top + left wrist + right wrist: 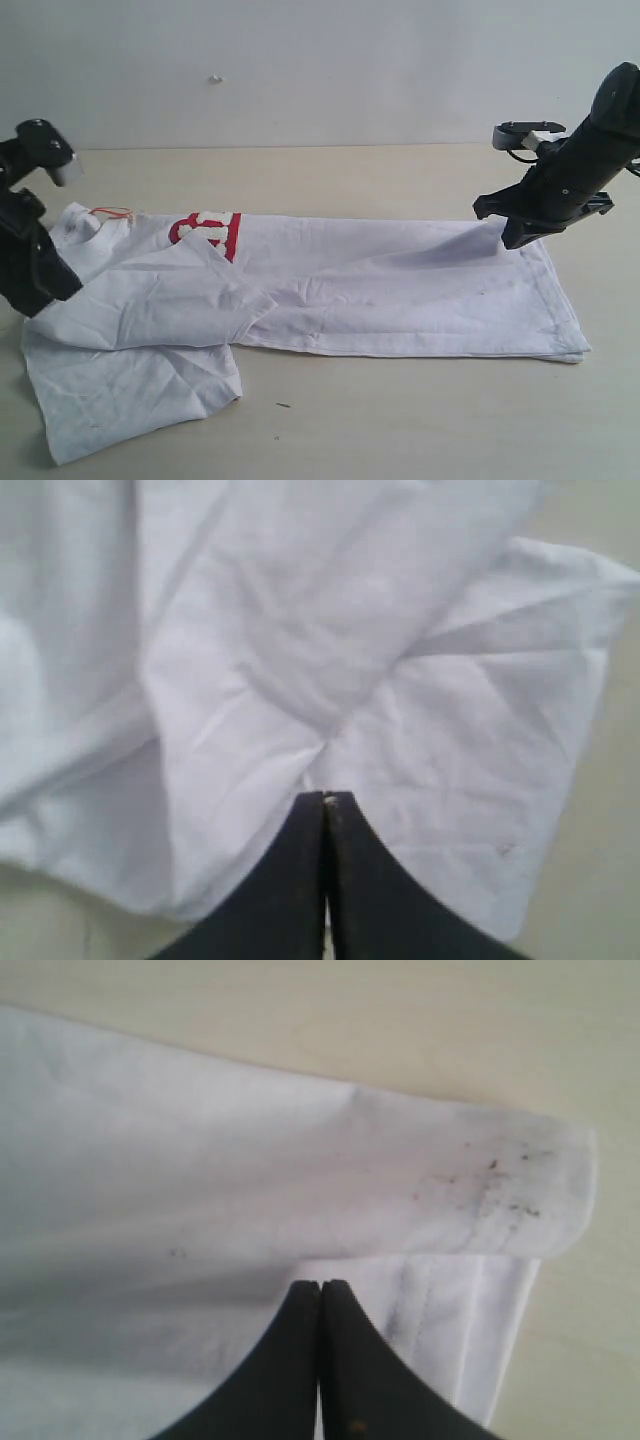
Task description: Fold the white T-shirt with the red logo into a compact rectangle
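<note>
As only exterior shows, red logo (pixel 205 228) (half-covered)

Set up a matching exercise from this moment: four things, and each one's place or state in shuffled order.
1. white cotton T-shirt
2. red-bordered logo patch
3. left black gripper
4. right black gripper

A. shut on cloth at the hem end
B. partly covered by a folded-over flap
C. lying lengthwise on the tan table
D. shut above cloth at the collar end

Pairs: 1-C, 2-B, 3-D, 4-A
</note>
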Tool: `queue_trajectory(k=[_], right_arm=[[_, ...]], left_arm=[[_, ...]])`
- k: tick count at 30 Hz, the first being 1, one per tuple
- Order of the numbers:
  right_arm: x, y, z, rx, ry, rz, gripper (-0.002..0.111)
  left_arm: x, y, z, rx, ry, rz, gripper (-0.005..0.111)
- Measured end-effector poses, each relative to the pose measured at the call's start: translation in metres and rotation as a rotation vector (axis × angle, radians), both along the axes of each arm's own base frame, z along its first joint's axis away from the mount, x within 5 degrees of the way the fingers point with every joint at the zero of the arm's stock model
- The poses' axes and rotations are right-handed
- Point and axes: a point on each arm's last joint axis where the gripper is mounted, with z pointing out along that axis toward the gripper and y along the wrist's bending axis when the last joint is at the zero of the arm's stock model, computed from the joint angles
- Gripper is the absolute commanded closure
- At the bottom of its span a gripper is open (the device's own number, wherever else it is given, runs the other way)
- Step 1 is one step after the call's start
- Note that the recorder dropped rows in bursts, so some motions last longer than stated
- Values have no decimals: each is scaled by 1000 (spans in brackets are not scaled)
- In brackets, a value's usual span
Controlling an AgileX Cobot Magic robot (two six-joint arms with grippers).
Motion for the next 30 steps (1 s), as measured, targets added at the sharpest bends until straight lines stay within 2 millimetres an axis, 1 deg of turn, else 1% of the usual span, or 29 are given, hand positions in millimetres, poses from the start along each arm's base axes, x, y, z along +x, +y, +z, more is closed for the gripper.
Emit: queue_trajectory(k=[2,3,4,5,7,8,13,20,25,30], right_arm=[[0,0,0,0,0,0,108],[0,0,0,0,0,0,108],[0,0,0,0,0,0,108],[0,0,0,0,0,0,108],[0,0,0,0,0,0,108],[0,0,0,0,0,0,108],[0,0,0,0,0,0,108],[0,0,0,1,2,0,108],[0,0,0,1,2,0,108],[0,0,0,1,2,0,108]], left_arm=[[-8,-20,-6,-7,-9,-132,105],[-11,-27,-9,-5,-9,-165,101],[-15,-33,-12,-5,-4,-193,92],[-20,-42,-15,0,-3,-232,81],[-28,-55,-20,1,-4,-280,72],[-32,-60,-22,2,-1,-300,70],[-47,-76,-29,20,13,-378,70],[-59,-82,-42,48,5,-392,70],[-61,-81,-48,56,-18,-355,70],[-55,-82,-58,62,-23,-312,70]])
